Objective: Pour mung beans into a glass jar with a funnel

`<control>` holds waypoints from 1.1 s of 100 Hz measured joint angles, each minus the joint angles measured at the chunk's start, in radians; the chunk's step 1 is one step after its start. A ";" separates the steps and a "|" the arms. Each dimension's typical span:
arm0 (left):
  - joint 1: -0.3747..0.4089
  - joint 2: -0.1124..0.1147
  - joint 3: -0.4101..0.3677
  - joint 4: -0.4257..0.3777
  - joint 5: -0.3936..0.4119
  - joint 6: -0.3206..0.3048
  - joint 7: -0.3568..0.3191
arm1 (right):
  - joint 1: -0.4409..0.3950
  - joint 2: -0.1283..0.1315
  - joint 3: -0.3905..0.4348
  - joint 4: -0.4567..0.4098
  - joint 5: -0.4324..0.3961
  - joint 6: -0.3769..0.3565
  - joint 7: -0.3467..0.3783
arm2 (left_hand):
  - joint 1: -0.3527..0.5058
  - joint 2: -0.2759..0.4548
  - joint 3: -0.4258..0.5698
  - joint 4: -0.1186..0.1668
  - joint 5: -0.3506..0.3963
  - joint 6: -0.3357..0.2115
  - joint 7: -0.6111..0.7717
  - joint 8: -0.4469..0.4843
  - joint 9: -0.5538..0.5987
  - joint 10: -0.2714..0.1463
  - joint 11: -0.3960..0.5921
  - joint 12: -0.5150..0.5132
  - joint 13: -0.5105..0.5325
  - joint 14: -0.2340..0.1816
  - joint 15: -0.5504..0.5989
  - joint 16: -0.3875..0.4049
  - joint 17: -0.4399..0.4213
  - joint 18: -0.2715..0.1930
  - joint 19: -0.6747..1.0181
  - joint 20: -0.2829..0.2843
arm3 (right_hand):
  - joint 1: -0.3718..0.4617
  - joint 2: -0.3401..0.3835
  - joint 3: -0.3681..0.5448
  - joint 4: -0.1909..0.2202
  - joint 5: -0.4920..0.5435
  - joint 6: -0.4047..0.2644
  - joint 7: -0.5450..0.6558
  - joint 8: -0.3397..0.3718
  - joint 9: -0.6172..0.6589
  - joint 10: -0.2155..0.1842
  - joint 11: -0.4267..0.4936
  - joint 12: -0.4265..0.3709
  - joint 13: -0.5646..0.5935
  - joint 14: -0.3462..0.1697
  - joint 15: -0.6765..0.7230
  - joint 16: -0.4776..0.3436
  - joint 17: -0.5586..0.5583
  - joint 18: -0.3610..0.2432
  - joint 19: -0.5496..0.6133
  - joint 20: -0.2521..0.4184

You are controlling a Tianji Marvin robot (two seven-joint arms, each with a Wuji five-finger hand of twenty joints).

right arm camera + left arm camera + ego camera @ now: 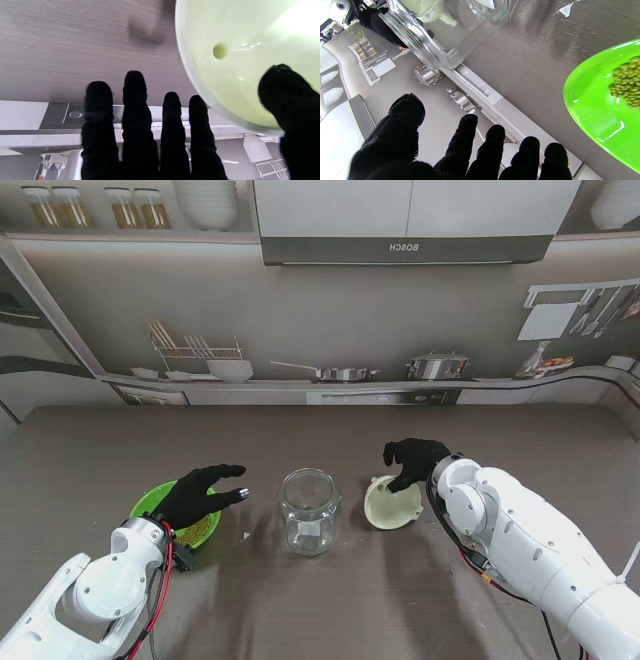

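Note:
An empty glass jar stands upright at the table's middle; the left wrist view has it close ahead. To its left a green plate holds mung beans. My left hand hovers over the plate's right part, open, fingers spread toward the jar. Right of the jar a pale cream funnel lies tilted on the table. My right hand is at its far rim, open, thumb over the bowl and fingers outside the rim.
The brown table runs back to a wall printed with a kitchen scene. A small white scrap lies between plate and jar. My right forearm crosses the near right part of the table.

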 measured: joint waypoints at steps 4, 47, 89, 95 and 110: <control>0.000 0.000 0.000 0.000 0.000 0.000 0.000 | 0.007 -0.004 -0.011 0.014 0.010 -0.002 -0.013 | 0.000 0.000 0.000 0.000 0.000 0.000 0.000 0.000 0.000 0.000 0.000 0.000 0.000 0.000 0.000 0.000 0.000 0.000 0.000 0.000 | 0.017 0.000 0.011 0.000 0.040 0.000 0.021 0.000 0.045 -0.004 0.016 0.012 0.028 -0.009 0.024 0.010 0.021 0.000 0.017 0.000; 0.001 0.000 -0.001 0.000 0.001 0.000 0.003 | 0.075 -0.040 -0.109 0.124 0.081 -0.039 -0.074 | 0.000 0.000 0.000 0.000 0.000 0.000 0.000 0.000 0.000 0.002 0.000 0.000 0.001 0.001 0.000 0.000 0.000 0.000 0.000 0.000 | 0.215 0.028 0.093 -0.111 0.313 -0.072 0.316 -0.201 0.483 -0.049 0.147 0.269 0.346 -0.139 0.342 0.195 0.249 -0.097 0.282 -0.027; 0.005 0.000 -0.005 -0.002 -0.006 0.000 0.002 | 0.009 -0.030 0.031 -0.042 0.133 -0.001 0.072 | 0.000 0.013 0.000 0.000 0.000 0.000 0.000 0.000 0.000 0.007 0.000 0.000 0.001 0.001 0.000 0.000 0.000 0.000 0.000 0.000 | 0.267 0.062 0.114 -0.121 0.413 -0.014 0.372 -0.202 0.702 -0.054 0.231 0.395 0.390 -0.195 0.903 0.421 0.485 -0.171 0.445 0.016; 0.004 0.000 -0.005 -0.002 -0.008 0.000 0.002 | -0.001 -0.028 0.055 -0.075 0.149 0.025 0.091 | 0.000 0.013 -0.001 0.000 0.000 0.000 0.000 0.000 0.000 0.008 0.000 0.000 0.001 0.001 0.000 0.000 0.000 0.000 0.000 0.000 | 0.267 0.062 0.124 -0.121 0.422 -0.004 0.372 -0.202 0.714 -0.054 0.230 0.403 0.391 -0.195 0.926 0.433 0.499 -0.171 0.453 0.026; 0.004 0.000 -0.005 -0.002 -0.011 0.000 0.002 | -0.021 -0.022 0.102 -0.165 0.181 0.110 0.142 | 0.000 0.013 -0.001 0.000 0.000 0.000 0.000 0.000 0.000 0.009 0.000 0.000 0.001 0.015 0.000 0.000 0.000 0.000 0.000 0.000 | 0.278 0.058 0.126 -0.121 0.423 0.014 0.372 -0.202 0.728 -0.055 0.218 0.414 0.392 -0.195 0.954 0.453 0.510 -0.171 0.466 0.050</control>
